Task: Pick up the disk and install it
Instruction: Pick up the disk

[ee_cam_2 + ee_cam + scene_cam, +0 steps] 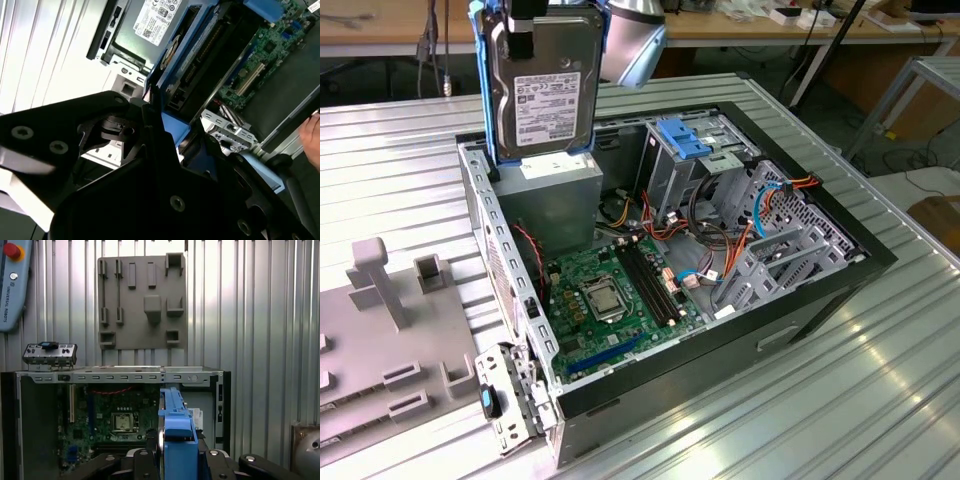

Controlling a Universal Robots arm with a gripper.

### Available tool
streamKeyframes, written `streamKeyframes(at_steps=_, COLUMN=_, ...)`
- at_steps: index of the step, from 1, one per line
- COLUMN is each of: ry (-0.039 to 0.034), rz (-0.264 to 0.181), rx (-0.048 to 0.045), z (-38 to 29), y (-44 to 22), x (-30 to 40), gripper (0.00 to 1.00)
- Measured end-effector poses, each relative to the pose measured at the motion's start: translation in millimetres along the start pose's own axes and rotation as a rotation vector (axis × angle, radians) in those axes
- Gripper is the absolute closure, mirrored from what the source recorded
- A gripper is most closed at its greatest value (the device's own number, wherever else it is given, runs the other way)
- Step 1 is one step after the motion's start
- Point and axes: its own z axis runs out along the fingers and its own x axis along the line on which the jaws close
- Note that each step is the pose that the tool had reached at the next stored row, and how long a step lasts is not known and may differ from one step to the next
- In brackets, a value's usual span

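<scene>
Though cropped in the exterior view, the hand (524, 35) grips the upright disk (545, 100).

all three views overlook the open case (720, 375).

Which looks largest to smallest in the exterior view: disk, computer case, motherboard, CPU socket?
1. computer case
2. disk and motherboard: look alike; the disk is raised, maybe nearer the camera, so unranked
3. CPU socket
</scene>
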Motion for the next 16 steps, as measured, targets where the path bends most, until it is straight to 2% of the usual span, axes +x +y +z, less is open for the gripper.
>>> streamKeyframes(at_steps=3, ry=0.0005, rz=0.003, rx=0.0001, z=0.3, y=-5.0, x=1.9, gripper=0.63)
streamKeyframes(at_steps=5, ry=0.0012, rz=0.006, rx=0.0, z=0.8, y=-10.3, x=7.5, gripper=0.63)
streamKeyframes(at_steps=7, ry=0.0014, rz=0.007, rx=0.0, z=1.1, y=-12.8, x=8.6, gripper=0.63)
streamKeyframes(at_steps=11, ry=0.0042, rz=0.008, rx=0.0, z=2.8, y=-35.0, x=9.0, gripper=0.63)
streamKeyframes(at_steps=13, ry=0.0113, rz=0.008, rx=0.0, z=3.4, y=-38.5, x=10.9, gripper=0.63)
streamKeyframes(at_steps=16, ry=0.0174, rz=0.008, rx=0.0, z=4.7, y=-39.9, x=19.5, gripper=0.63)
